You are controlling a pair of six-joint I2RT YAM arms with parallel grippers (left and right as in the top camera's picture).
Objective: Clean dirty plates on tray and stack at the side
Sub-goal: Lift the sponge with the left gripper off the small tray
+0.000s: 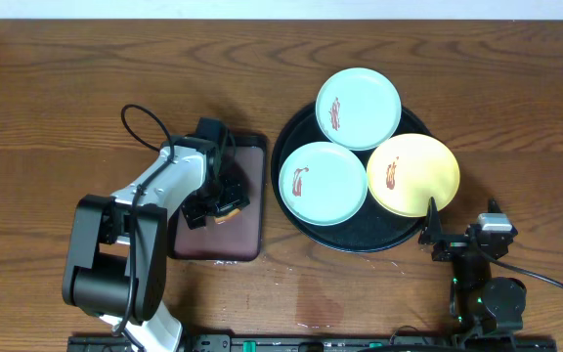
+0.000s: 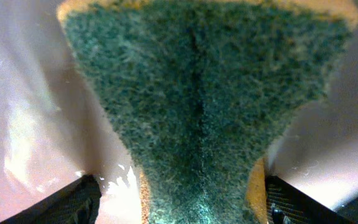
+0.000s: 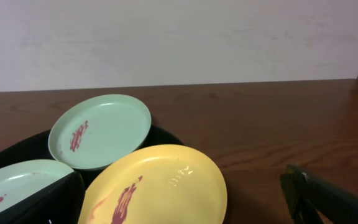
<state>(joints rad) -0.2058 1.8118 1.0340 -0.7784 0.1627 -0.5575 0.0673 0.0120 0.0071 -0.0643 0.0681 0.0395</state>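
Green scouring sponge [image 2: 197,112], yellow-backed, sits with its waist between the left gripper's [image 1: 215,205] closing jaws, low over the dark brown rectangular tray [image 1: 252,166]. The right gripper's [image 1: 459,227] jaws stand wide and empty beside the large round glossy black tray [image 1: 296,127] on the wooden desk [image 1: 66,98]. On it lie the pale yellow plate [image 1: 413,174], the nearer light blue plate [image 1: 323,183] and the farther light blue plate [image 1: 358,95], all smeared. Best lift the sponge clear with a firm pinch before crossing.

A large round black tray [image 1: 352,238] with a glossy surface lies on the table. Three small plates rest on it, each with a reddish-brown smear. One blue plate [image 1: 358,108] hangs over the far rim. The second blue plate [image 1: 323,183] lies inside at the left. The yellow plate [image 1: 413,174] hangs over the right rim.
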